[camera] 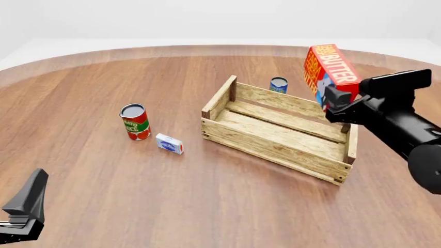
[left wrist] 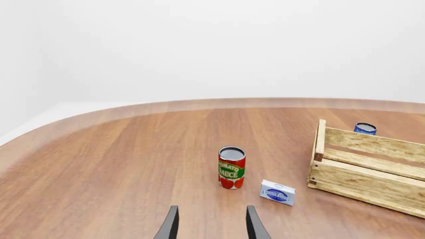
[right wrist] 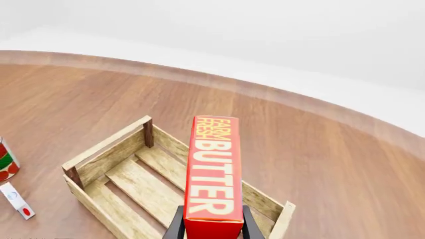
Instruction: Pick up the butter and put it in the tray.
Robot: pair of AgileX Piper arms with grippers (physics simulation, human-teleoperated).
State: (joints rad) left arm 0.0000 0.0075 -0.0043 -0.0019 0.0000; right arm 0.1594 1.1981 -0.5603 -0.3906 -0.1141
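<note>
Now butter [right wrist: 212, 174] clamped between right fingers [right wrist: 176, 228].

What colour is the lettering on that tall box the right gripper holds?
Mostly white, with some smaller yellow, on a red butter carton, clearest in the right wrist view.

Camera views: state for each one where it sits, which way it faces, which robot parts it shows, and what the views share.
Front view: fixed above and behind the arms, facing forward and down over the table; the right claw holds the butter above the tray; the left claw is low at the corner.
Left wrist view: behind the open left claw, facing the tomato sauce can and small white-blue box.
Right wrist view: behind the right claw, looking along the butter down into the tray.
Shared: all show the tray and tomato sauce can.
</note>
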